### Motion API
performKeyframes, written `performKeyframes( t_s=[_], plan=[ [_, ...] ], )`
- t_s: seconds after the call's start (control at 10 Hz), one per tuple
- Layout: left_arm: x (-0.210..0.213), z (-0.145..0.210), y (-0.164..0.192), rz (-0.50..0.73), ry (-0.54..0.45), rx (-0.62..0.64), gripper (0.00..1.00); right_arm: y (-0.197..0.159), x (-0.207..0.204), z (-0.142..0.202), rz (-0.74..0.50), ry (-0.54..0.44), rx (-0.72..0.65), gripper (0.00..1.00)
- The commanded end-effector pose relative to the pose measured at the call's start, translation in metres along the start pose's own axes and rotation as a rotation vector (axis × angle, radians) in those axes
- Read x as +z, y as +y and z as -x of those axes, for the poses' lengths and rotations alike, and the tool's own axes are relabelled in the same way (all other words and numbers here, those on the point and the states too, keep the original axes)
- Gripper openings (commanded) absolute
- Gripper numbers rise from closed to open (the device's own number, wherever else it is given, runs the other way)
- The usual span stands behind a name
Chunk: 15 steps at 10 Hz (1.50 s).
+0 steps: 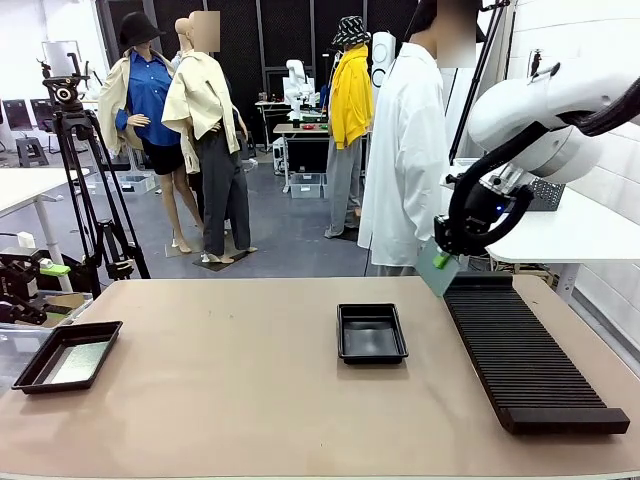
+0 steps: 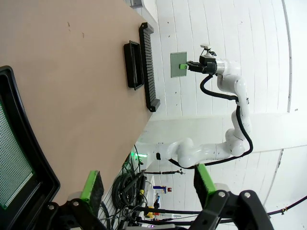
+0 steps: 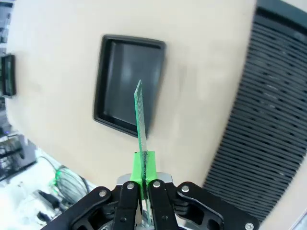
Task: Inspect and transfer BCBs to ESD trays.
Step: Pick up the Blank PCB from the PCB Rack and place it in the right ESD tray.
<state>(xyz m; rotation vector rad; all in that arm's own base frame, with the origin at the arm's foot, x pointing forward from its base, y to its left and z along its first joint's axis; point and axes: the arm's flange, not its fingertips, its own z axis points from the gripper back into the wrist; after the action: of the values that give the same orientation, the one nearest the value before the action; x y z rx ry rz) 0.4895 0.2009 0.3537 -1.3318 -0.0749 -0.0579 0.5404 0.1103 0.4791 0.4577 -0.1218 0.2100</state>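
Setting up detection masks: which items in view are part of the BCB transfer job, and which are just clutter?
Job:
BCB in right gripper
centre ESD tray, empty
left ESD tray holding a second BCB
open left gripper
black ribbed rack

Lying about:
camera tripod
grey mesh basket

Table (image 1: 230,400): matt tan top, smooth.
Trays (image 1: 343,335): glossy black plastic, reflective floors.
Rack (image 1: 525,365): matt black, closely ribbed.
BCB (image 2: 12,158): green, flat, fine dot grid on its face.
Arm (image 1: 545,105): glossy white shell, smooth plastic look.
Pads (image 2: 91,186): bright green, slightly shiny.
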Motion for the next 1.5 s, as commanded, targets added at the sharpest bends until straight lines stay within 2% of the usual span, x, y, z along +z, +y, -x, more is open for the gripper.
performKeyframes(
  t_s=[0.0,0.7,1.1,1.4],
  plan=[
    [0.001,0.000,-0.003,-0.004,-0.004,-0.005,1.00,0.001,-0.023,-0.004,-0.088,-0.064,0.011,0.00],
    [0.001,0.000,-0.003,-0.004,-0.004,-0.005,1.00,0.022,-0.102,-0.032,-0.173,-0.127,-0.075,0.00],
    [0.001,0.000,-0.003,-0.004,-0.004,-0.005,1.00,0.025,-0.157,-0.047,-0.256,-0.061,-0.091,0.00],
    [0.001,0.000,-0.003,-0.004,-0.004,-0.005,1.00,0.026,-0.174,-0.040,-0.262,-0.061,-0.108,0.00]
  ],
)
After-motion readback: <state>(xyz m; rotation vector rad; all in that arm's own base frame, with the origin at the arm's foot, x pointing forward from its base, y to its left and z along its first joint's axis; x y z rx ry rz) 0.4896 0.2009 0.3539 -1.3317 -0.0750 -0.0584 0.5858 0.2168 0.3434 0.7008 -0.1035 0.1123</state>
